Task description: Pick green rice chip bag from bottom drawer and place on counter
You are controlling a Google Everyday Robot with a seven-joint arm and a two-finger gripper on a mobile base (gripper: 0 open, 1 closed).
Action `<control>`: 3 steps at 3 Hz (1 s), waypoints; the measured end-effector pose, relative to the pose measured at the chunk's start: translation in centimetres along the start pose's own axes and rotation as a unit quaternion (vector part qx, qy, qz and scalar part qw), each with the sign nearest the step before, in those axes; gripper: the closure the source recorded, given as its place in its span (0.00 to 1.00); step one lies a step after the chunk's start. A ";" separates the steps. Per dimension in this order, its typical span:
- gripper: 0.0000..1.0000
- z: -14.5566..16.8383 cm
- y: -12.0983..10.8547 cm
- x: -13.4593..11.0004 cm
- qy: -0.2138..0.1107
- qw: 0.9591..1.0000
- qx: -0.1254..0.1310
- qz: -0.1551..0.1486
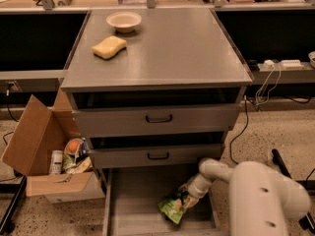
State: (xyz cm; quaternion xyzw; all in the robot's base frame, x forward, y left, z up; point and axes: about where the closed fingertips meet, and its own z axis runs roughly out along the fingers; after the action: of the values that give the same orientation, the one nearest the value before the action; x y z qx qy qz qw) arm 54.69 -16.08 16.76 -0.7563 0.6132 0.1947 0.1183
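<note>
The green rice chip bag (172,208) is a crumpled light-green packet in the open bottom drawer (133,200), right of its middle. My gripper (185,192) reaches down into the drawer from the right, at the end of my white arm (256,191). It is shut on the bag's upper right end, and the bag hangs tilted from it just above the drawer floor. The counter (172,48) is the flat grey top of the cabinet, well above the gripper.
A yellow sponge (109,47) and a small white bowl (123,21) sit on the counter's back left. Two closed drawers with black handles (158,118) lie above the open one. An open cardboard box (44,156) with packets stands left of the cabinet. Cables hang at right.
</note>
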 end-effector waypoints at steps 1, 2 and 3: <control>1.00 -4.8 0.7 -2.1 -0.006 0.998 0.058 -0.031; 1.00 -10.1 2.1 -4.6 -0.001 0.991 0.117 -0.060; 1.00 -14.8 7.8 -8.9 -0.004 0.987 0.133 -0.092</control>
State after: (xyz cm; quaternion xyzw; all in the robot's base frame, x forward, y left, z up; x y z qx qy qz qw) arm 47.74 -16.16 34.42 -0.7860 0.5614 0.1026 0.2377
